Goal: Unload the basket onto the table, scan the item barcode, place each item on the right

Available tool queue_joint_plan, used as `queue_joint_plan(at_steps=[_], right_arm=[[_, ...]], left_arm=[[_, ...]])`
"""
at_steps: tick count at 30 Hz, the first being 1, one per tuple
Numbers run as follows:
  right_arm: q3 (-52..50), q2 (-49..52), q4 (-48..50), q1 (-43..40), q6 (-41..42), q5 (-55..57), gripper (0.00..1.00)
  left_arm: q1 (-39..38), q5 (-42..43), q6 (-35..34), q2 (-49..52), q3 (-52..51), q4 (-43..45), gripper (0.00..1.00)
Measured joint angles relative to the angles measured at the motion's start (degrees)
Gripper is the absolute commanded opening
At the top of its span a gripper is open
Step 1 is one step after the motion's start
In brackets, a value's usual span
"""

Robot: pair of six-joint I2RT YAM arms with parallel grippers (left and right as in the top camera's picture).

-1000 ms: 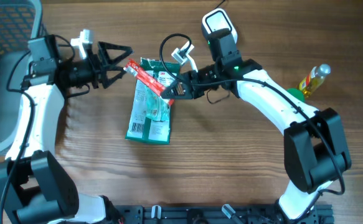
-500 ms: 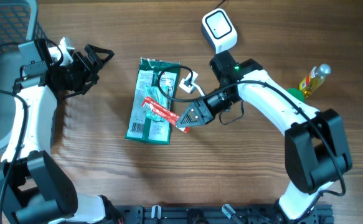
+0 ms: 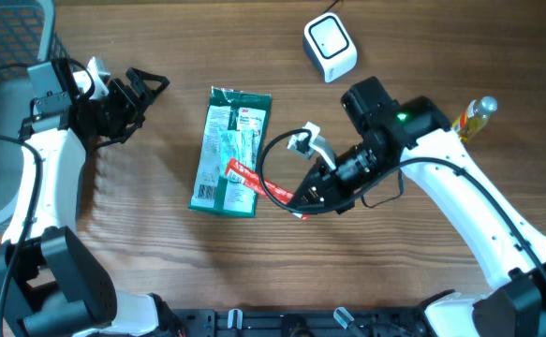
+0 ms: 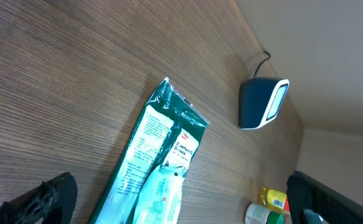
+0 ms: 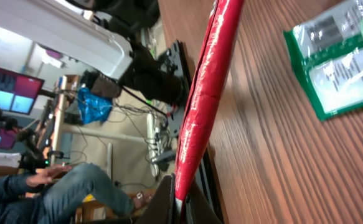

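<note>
Red packet [image 3: 261,181], clamped in the right jaws, has dropped to seven o'clock of the scanner [image 3: 330,40], over the green pouch [image 3: 229,150]. Left jaws, withdrawn to nine o'clock, gape empty; the scan looks outstanding.

I see a green packet [image 3: 228,154] lying flat near the middle of the wooden bench [image 3: 160,253]. A yellow bottle [image 3: 471,119] sits near the right edge, a green thing [image 3: 444,141] just beside it. A wire basket [image 3: 1,37] fills the far left corner.
</note>
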Motion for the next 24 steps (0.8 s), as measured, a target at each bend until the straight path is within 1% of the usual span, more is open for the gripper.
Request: queue_joint_plan(at_steps=[8,18,20,24], right_arm=[[0.0,0.0,0.68,0.0,0.17,3.37,0.04],[0.0,0.0,5.73,0.0,5.01,5.14,0.04],[0.0,0.0,7.58,0.0,7.93,7.41,0.04],[0.0,0.0,13.86,0.0,17.2,13.6,0.04]], left_arm=[[0.0,-0.02,-0.02,0.0,0.0,-0.02,1.0],[0.0,-0.02,-0.02,0.0,0.0,-0.02,1.0],[0.0,-0.02,0.0,0.0,0.0,-0.02,1.0],[0.0,-0.04,0.0,0.0,0.0,0.0,1.0]])
